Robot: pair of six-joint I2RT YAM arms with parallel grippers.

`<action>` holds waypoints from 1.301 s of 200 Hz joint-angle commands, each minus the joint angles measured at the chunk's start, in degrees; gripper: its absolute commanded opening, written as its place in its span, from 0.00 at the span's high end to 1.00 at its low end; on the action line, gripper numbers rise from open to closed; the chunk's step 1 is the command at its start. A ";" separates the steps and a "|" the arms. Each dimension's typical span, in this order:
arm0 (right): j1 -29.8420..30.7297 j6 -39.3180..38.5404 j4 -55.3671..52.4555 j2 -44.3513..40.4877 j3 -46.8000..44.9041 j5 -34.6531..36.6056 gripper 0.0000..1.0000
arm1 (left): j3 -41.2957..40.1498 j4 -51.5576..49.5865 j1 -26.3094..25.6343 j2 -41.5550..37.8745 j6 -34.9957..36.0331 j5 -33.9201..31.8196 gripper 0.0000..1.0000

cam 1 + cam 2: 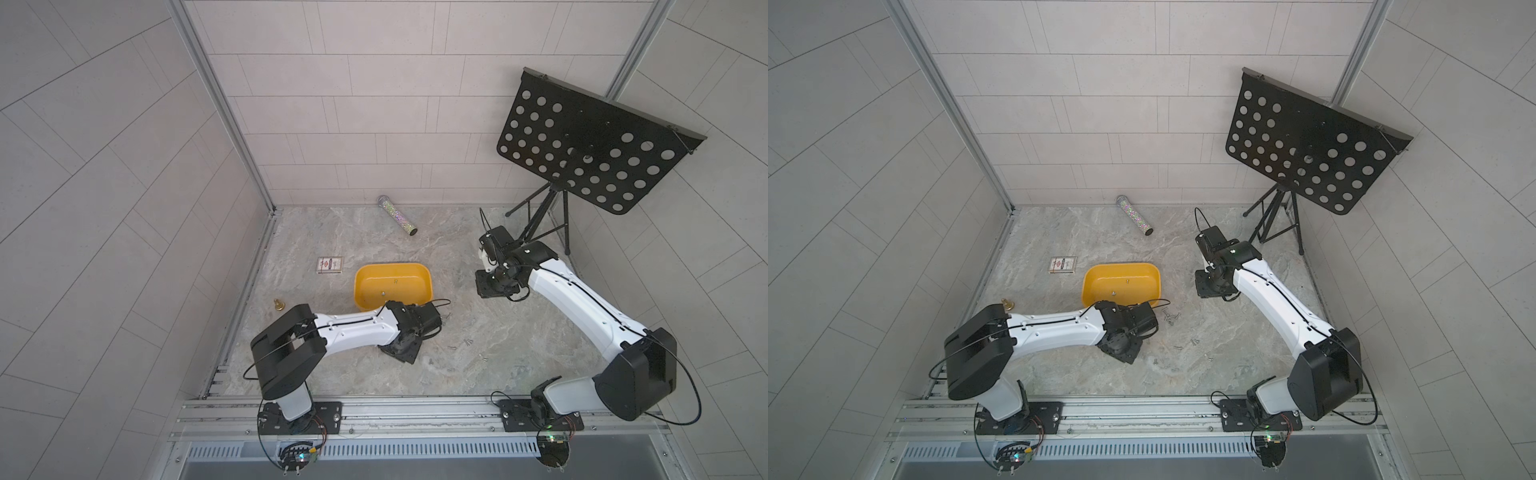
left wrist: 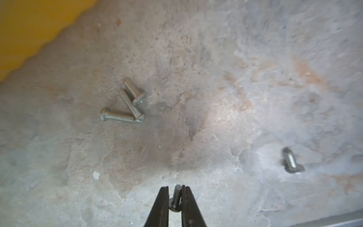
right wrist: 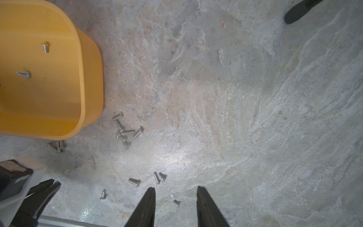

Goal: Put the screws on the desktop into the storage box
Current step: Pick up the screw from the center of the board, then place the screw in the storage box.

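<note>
In both top views the storage box (image 1: 374,286) (image 1: 1100,282) sits on the desk (image 1: 457,232) just below the frame's centre, with two screws (image 3: 45,47) inside it (the right wrist view shows them clearly). More screws (image 1: 1170,318) lie scattered to its lower right. The left wrist view shows the left jaws clamped on one screw (image 2: 175,198). The right jaws stand apart above the desk, gripping nothing.

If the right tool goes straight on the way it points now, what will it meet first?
Likely the bare desktop, near the screw seen between the open fingers of the right tool; depth is unclear.
</note>
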 commanded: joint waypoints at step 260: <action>0.25 -0.74 -0.50 2.94 0.83 -1.69 0.61 | 26.39 -9.28 26.60 14.55 17.01 -4.77 0.88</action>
